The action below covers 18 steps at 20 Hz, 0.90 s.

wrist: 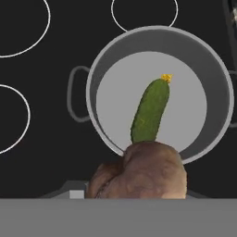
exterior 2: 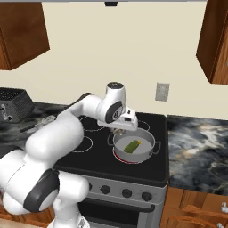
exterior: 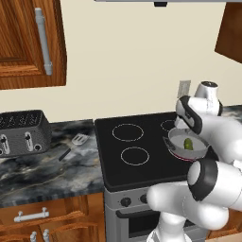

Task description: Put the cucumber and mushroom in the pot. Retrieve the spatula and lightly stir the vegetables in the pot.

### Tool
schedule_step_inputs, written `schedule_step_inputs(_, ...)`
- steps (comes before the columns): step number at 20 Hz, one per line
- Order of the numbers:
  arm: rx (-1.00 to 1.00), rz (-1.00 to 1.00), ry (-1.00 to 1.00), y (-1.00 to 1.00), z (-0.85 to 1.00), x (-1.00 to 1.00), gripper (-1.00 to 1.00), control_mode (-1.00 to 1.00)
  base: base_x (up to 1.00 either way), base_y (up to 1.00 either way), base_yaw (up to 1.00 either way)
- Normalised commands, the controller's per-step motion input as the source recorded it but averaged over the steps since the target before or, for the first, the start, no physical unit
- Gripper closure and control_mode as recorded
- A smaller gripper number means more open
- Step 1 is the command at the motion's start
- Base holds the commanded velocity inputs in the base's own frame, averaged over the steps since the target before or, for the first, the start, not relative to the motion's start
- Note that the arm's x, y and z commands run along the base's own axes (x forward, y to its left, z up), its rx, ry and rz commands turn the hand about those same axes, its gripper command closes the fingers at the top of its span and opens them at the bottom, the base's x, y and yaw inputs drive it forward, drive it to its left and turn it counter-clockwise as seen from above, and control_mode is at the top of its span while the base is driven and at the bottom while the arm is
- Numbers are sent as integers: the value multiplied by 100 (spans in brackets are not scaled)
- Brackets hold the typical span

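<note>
Tan-brown lumpy mushroom (wrist: pixel 141 169) pinched in gripper (exterior 2: pixel 119 130), above shallow grey metal pot (wrist: pixel 217 78).
Glossy green stubby cucumber (wrist: pixel 150 111) already inside; slotted silver spatula (exterior: pixel 75 143) untouched, far left.

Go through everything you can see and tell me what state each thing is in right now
cucumber: lying flat inside the pot.
pot: on the stove's front right burner, uncovered.
mushroom: held in the gripper above the pot's rim.
gripper: shut on the mushroom.
spatula: lying on the counter beside the toaster, untouched.
</note>
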Motion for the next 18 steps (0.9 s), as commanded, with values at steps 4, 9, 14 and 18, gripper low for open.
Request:
schedule_step_inputs(4, 0, 4, 1, -49, -35, 11, 100, -100, 0, 0, 0)
schedule_step_inputs(9, 0, 9, 0, -17, -20, 23, 100, -100, 0, 0, 0)
schedule_step_inputs(14, 0, 8, 0, -14, -23, 11, 100, -100, 0, 0, 0)
schedule_step_inputs(18, 0, 9, 0, -7, -35, 16, 100, -100, 0, 0, 0)
